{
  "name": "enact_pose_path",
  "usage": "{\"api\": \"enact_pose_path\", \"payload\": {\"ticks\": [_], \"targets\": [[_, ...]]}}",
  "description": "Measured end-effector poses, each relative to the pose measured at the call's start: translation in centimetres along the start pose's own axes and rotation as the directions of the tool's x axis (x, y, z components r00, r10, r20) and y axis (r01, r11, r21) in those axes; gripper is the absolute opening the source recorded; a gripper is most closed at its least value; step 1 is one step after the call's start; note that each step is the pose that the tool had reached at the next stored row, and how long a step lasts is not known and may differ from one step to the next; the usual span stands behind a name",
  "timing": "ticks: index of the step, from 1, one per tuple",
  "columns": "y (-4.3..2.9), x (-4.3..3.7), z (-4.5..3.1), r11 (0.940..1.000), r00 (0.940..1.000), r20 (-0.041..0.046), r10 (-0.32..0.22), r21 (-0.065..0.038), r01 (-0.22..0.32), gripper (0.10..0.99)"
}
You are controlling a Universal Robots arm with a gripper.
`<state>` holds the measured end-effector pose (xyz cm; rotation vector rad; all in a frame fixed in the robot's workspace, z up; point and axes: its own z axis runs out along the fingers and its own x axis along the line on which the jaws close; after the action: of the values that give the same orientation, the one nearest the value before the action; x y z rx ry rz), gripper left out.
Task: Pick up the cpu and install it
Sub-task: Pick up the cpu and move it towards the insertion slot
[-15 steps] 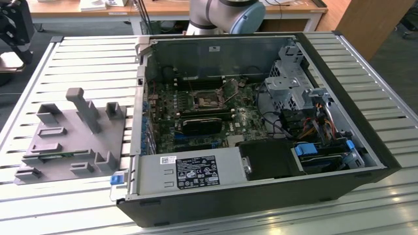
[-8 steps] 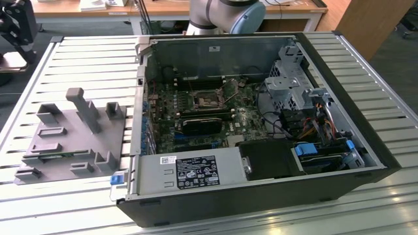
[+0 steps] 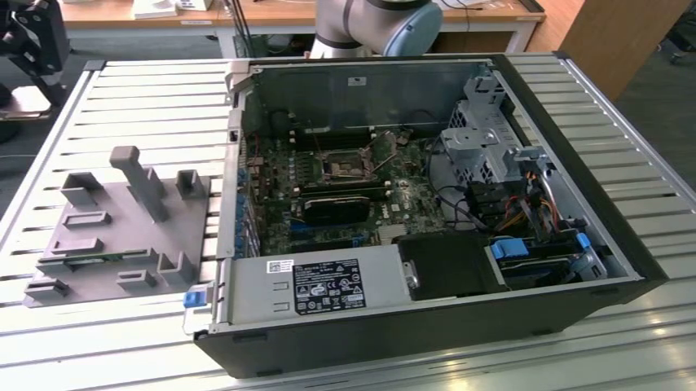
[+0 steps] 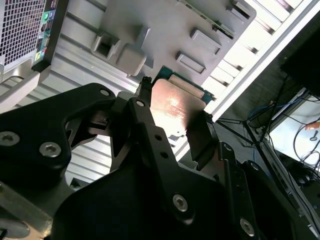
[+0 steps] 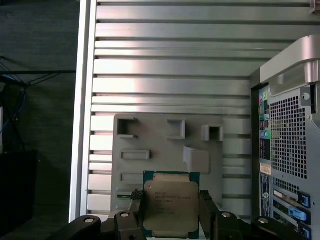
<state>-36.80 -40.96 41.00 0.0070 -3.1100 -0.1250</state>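
The cpu (image 5: 171,202) is clamped between the fingers (image 5: 207,212), one pressed to each of two opposite edges. Its metal top is turned back toward the wrist, and its longer sides seem to run along the fingers. The tray (image 5: 165,150) is seen beyond the fingertips, well apart from the cpu, on the bench (image 5: 170,70), and the case (image 5: 287,150) lies off to one finger's side.
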Motion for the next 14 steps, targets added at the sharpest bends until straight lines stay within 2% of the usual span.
{"api": "enact_pose_path", "payload": {"ticks": [14], "targets": [[0.0, -0.97, -0.03, 1.0, 1.0, -0.0001, 0.0, 0.0, 0.0, 0.533]]}}
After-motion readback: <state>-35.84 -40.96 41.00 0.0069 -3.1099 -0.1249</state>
